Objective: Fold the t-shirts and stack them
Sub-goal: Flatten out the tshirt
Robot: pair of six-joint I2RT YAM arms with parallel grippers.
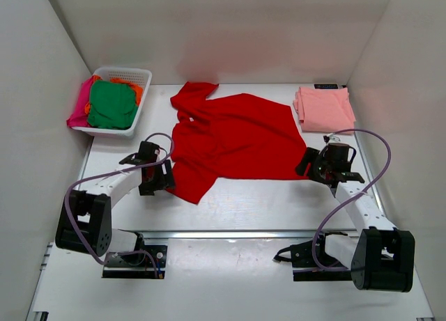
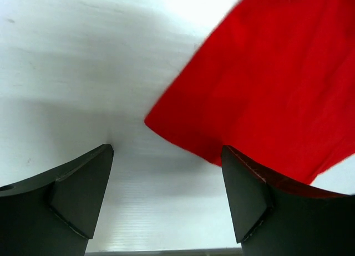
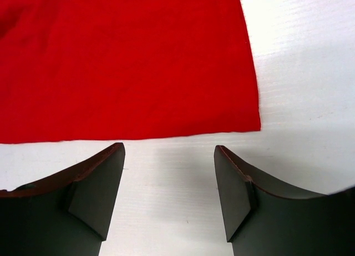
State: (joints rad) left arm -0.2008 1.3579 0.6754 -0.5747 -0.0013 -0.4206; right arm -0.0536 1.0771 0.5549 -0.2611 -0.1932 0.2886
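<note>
Two claws stand spread and empty at the near hem of the bright red t-shirt (image 1: 237, 136), which lies open but askew on the white worktop (image 1: 237, 202). The left claw (image 1: 157, 173) sits just beside the shirt's near left corner, the right claw (image 1: 315, 164) just beside its near right corner. The left wrist view puts that corner off-centre, toward one finger, so a pinch there risks closing on bare worktop or catching a single layer. Uneven lifts would likely twist the cloth. A sleeve bunched at the shirt's far left could fold in as a lump. Beyond its far right lies a folded salmon-pink t-shirt (image 1: 324, 108). Beyond its far left, a white basket (image 1: 125, 72) holds green (image 1: 111, 104), orange (image 1: 132, 88) and magenta (image 1: 80, 102) tees.
</note>
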